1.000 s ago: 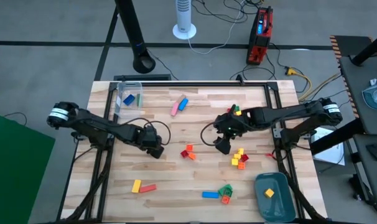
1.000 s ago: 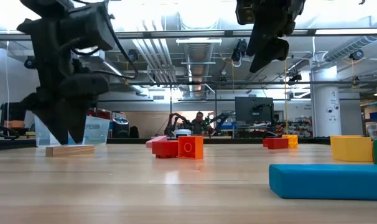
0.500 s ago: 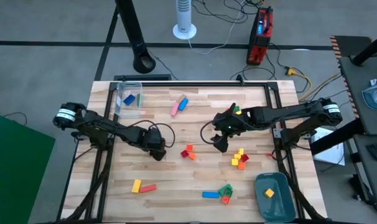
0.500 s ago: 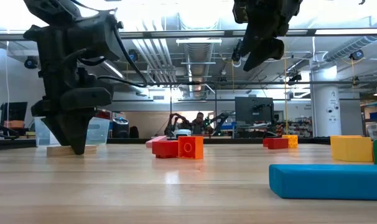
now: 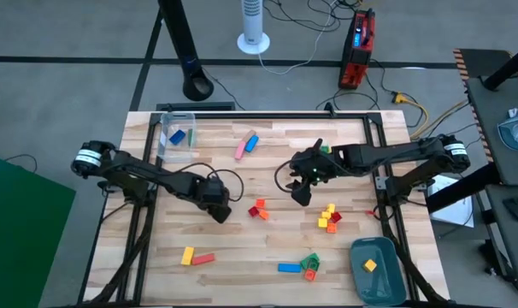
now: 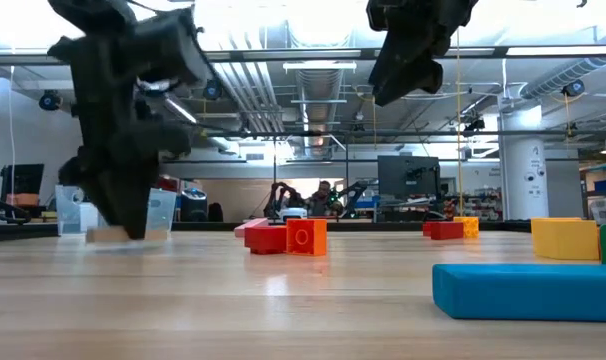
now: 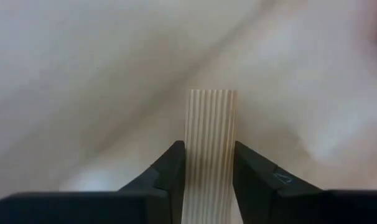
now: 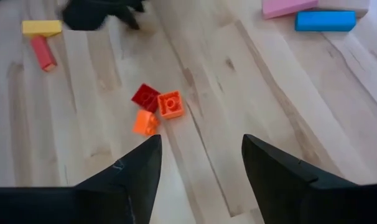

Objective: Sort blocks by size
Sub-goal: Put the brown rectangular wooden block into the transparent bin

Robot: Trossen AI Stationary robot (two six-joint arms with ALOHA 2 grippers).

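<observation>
Left gripper point(image 7: 207, 165) pinches a pale wooden bar point(image 7: 209, 124) low over the table's point(image 5: 353, 257) left-centre; your right gripper point(image 8: 201, 158) hangs spread above the red and orange blocks point(image 8: 157, 109) mid-table. Watch that grip: the bar's ribbed faces sit between narrow fingers point(image 7: 170, 171), so a fast swing could twist it or drop it. Coloured blocks lie scattered, with a blue one already in the clear box point(image 5: 175, 135) and a yellow one in the tray point(image 5: 387, 278).
</observation>
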